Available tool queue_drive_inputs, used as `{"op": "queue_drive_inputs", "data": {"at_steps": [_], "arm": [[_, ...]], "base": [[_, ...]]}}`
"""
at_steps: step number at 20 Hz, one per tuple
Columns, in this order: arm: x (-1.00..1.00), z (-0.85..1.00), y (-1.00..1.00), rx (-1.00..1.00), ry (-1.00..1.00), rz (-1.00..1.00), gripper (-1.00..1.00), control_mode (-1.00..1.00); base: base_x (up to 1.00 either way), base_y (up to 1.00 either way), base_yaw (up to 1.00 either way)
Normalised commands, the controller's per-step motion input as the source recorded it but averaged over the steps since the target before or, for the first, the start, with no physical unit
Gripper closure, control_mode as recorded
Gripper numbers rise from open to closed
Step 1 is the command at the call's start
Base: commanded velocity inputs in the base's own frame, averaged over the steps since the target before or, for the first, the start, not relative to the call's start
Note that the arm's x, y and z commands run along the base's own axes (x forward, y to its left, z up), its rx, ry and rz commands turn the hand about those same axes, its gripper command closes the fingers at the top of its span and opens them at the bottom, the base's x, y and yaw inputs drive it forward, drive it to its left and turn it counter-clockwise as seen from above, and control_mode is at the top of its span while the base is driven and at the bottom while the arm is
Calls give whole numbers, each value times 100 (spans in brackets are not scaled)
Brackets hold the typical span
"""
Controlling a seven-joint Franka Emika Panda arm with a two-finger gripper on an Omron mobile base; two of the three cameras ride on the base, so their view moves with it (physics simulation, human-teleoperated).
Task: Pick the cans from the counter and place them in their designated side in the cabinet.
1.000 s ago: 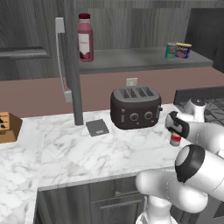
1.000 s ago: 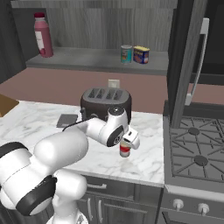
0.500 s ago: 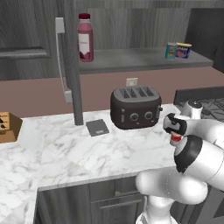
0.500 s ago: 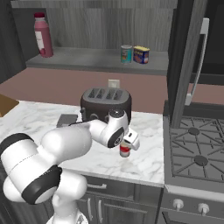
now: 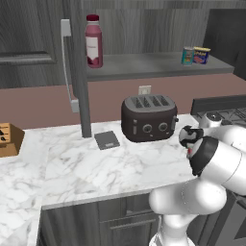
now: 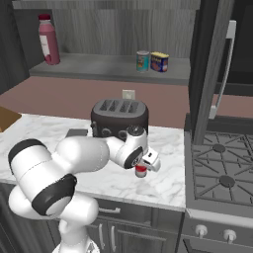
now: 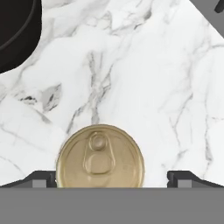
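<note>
Cabinet point(image 6: 207, 64) shelf already holds the teal can point(image 6: 142, 60); red can point(image 6: 141, 171) stands on the marble counter point(image 6: 106, 180) right of the toaster point(image 6: 118, 117). Gripper point(image 7: 111, 178) sits directly over it, jaws spread wide, gripping nothing, tan lid between the fingertips point(image 7: 41, 178). Drop straight down, keep the can centred, close low on the body.

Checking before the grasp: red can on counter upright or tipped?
Upright: the red can's tan pull-tab top faces the hand camera squarely, between the open fingers.
</note>
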Motion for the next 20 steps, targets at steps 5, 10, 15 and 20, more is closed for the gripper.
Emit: {"op": "queue_drive_inputs", "data": {"at_steps": [5,10,15,20], "arm": [[12,-14,-5,1,0,0,-100,-100],[10,-16,-3,0,2,0,100,-100],[1,-12,-4,0,2,0,100,-100],[0,-2,-6,1,1,0,100,-100]], "base": [[0,0,0],[0,0,0],[0,0,0],[0,0,0]]}}
